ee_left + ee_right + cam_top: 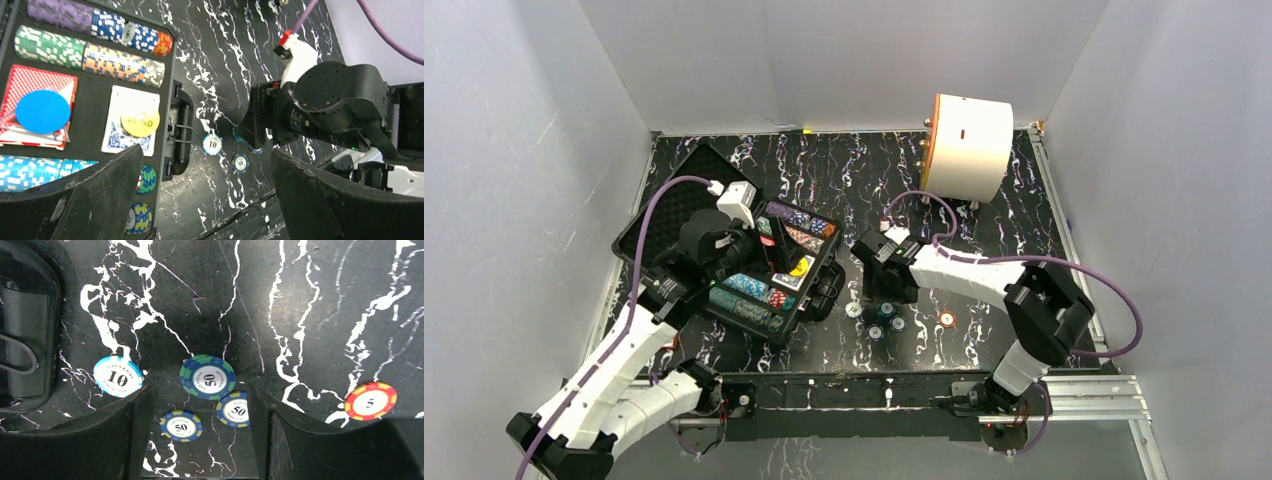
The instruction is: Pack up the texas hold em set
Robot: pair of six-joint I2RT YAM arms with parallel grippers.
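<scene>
The black case point(686, 190) lies open on the table under the left gripper point(207, 152). That gripper hangs above it with its fingers spread as wide as they go, pinching nothing. Below the gripper, the foam slots hold rows of poker chips point(120, 62) on edge in purple, blue, green, orange and light blue. Beside them lies a red deck point(30, 80) with a round blue button point(42, 111) on top. Next to it is a blue deck point(122, 100) with a yellow button point(140, 122) on top. The case handle point(181, 131) faces the other arm.

Just past that handle, the right gripper point(200, 390) points down at the loose chips on the table. Its fingers stand apart with open space between them, gripping nothing. In the gap lies a small stack of 50 chips point(207, 377). Nearer the wrist are two single 50 chips, one point(181, 425) close to one finger and the other point(234, 409) just beside the opposite finger. I cannot tell whether it touches. A light-blue 10 chip point(118, 376) sits just outside the finger on the case side. A red 5 chip point(370, 401) lies well outside the other finger.

Beyond the right gripper, at the far edge of the black marbled table point(844, 180), stands a large white cylinder point(969, 145) with an orange face.
</scene>
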